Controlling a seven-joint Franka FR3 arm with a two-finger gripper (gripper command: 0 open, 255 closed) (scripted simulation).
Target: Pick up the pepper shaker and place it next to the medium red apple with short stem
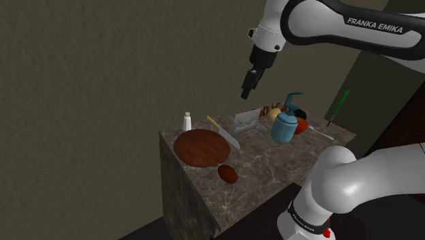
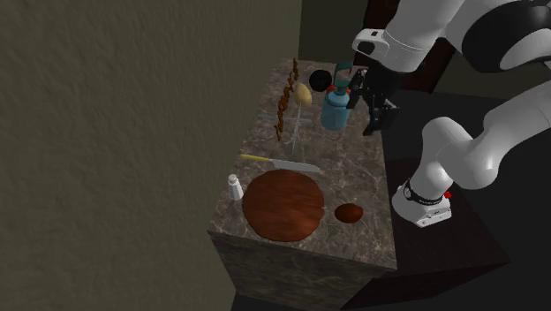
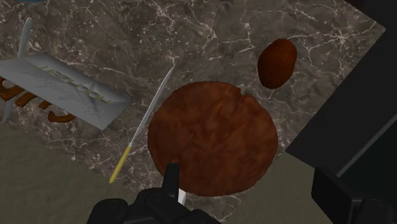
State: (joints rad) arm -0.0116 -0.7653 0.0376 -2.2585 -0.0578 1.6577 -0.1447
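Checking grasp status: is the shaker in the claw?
No, the shaker stands on the counter beside the brown disc, while the claw hangs in the air apart from it.

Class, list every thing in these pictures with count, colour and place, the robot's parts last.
counter: one, dark marble, by wall
round disc: one, brown, counter's near end
pepper shaker: one, white, beside disc
oval thing: one, brown, beside disc
rack: one, silver, mid-counter
knife: one, yellow handle, between disc and rack
spray bottle: one, blue, far end
rounded lump: one, yellowish, beside bottle
apple: one, red, beside bottle
arm: one, white, over counter
gripper: one, black, open, above counter
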